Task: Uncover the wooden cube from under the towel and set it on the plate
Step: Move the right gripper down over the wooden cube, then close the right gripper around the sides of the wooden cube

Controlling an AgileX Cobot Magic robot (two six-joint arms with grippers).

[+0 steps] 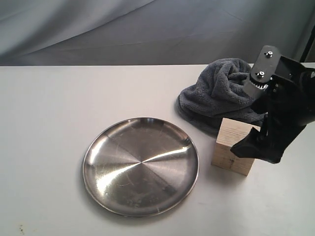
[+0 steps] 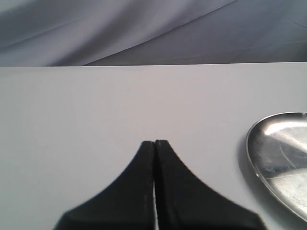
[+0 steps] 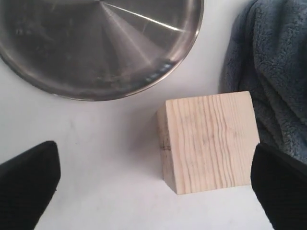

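The wooden cube [image 3: 208, 141] sits bare on the bench [image 1: 49, 123] between towel [image 1: 216, 93] and plate [image 1: 140, 167]. My right tool [image 3: 153, 186] hangs spread wide over it; next I must lower and pinch. My left tool [image 2: 154, 143] is pressed together.

A plain white tabletop [image 1: 59, 108] fills most of the exterior view, its far edge running straight across. Behind it hangs a grey fabric backdrop [image 1: 123, 29], creased in long, soft diagonal folds. A few tiny dark specks [image 1: 20, 227] mark the tabletop's near left corner.
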